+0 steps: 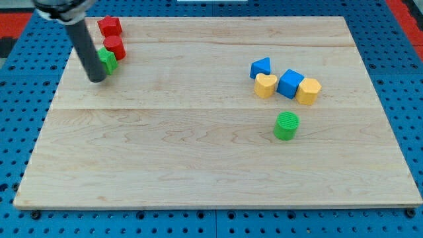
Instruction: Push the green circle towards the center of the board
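Note:
The green circle [286,125] is a ribbed green cylinder standing on the wooden board [198,158], right of the middle. My tip [97,79] is at the end of the dark rod, far off at the view's upper left. It sits against the left side of a second green block [108,60], whose shape I cannot make out. The tip is a long way left of the green circle and not touching it.
Two red blocks [110,26] [115,46] sit just above the small green block at upper left. Above the green circle lies a cluster: blue triangle [260,67], yellow heart [265,85], blue cube [290,83], yellow block [308,90].

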{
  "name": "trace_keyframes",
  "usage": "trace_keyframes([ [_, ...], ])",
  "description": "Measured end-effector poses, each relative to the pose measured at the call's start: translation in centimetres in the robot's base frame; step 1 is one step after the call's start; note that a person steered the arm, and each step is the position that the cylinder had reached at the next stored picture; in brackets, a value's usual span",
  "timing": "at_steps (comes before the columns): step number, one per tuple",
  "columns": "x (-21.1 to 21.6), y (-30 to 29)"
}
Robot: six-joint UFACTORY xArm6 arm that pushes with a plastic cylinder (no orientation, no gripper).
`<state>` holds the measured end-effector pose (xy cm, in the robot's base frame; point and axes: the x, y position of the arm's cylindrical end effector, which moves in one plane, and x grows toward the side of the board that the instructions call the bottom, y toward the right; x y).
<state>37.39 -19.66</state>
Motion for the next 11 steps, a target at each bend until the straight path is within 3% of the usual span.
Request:
trace_keyframes([
  [3,-5.8,3.3],
  [4,-4.3,11.2],
  [6,13.5,23.9],
  [7,20.1,32.7],
  [8,15.6,37.0],
  [9,10.8,27.6],
  [10,5.7,14.4],
  [11,5.5,10.8],
])
